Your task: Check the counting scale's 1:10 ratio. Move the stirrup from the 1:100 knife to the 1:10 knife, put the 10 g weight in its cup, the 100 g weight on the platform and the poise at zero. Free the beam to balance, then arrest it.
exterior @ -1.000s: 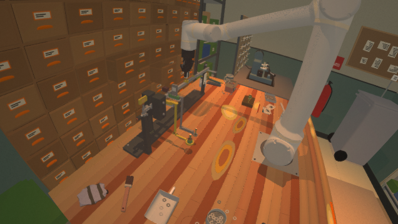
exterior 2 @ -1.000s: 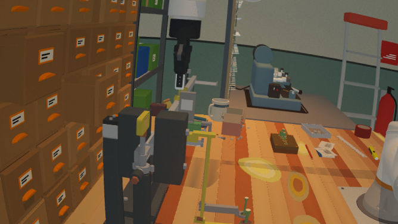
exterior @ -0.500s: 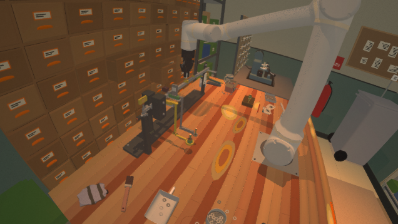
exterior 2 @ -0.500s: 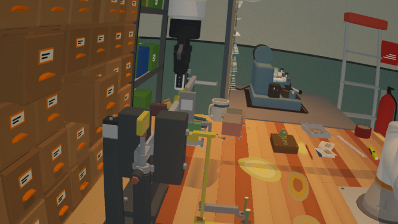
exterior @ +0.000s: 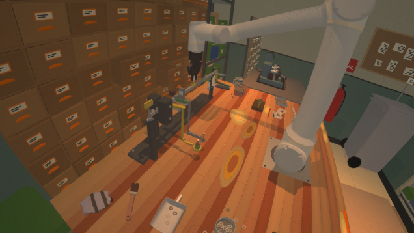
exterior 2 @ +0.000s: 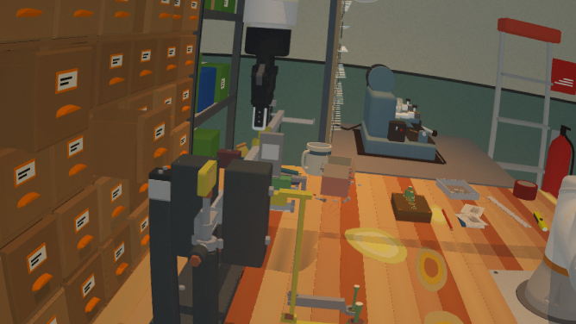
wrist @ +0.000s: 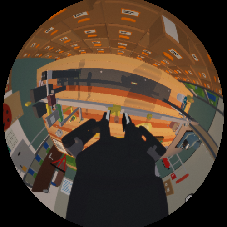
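Note:
The yellow poise [wrist: 115, 109] on the grey beam [wrist: 118, 109] is partly hidden between my fingertips in the wrist camera. The counting scale [exterior: 162, 114] stands along the bench's left side by the drawer wall, with a dark pillar [exterior 2: 202, 224] at its near end. A yellow stirrup [exterior 2: 296, 241] hangs from the beam near the pillar, and its cup [exterior: 197, 146] sits low over the bench. A brown weight block [exterior 2: 411, 207] with small weights lies mid-bench. My gripper [wrist: 116, 119] hovers just above the beam at the poise, [exterior 2: 260, 123] open and holding nothing.
The drawer wall [exterior: 65, 81] runs close behind the scale, and a shelf frame [exterior 2: 233, 64] stands at its far end. A mug [exterior 2: 317, 157] and a small box [exterior 2: 336, 179] sit beyond the beam. A brush [exterior: 131, 200], rag [exterior: 96, 201] and tray [exterior: 167, 216] lie on the near bench.

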Robot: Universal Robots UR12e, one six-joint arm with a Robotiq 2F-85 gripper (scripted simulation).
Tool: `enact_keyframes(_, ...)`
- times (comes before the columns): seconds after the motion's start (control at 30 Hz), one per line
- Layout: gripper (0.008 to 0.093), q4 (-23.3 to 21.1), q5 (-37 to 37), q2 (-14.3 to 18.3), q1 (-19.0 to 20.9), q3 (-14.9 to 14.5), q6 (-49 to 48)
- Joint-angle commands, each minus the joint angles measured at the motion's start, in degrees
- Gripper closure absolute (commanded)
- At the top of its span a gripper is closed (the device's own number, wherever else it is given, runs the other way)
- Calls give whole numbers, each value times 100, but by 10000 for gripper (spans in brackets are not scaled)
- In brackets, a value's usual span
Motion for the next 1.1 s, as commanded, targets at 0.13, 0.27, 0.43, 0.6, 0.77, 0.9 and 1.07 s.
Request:
enact_keyframes(0.13, 654, 24, 0, -12, 0, -23, 0)
enact_keyframes(0.27, 654, 75, 0, -29, 0, -58, 0)
enact_keyframes(0.43, 654, 168, 0, -59, 0, -122, 0)
enact_keyframes(0.6, 654, 273, 0, -91, 0, -194, 0)
enact_keyframes(0.77, 654, 361, 0, -115, 0, -255, 0)
enact_keyframes(0.9, 654, 404, 0, -127, 0, -285, 0)
enact_keyframes(1.07, 654, 422, 0, -132, 0, -298, 0)
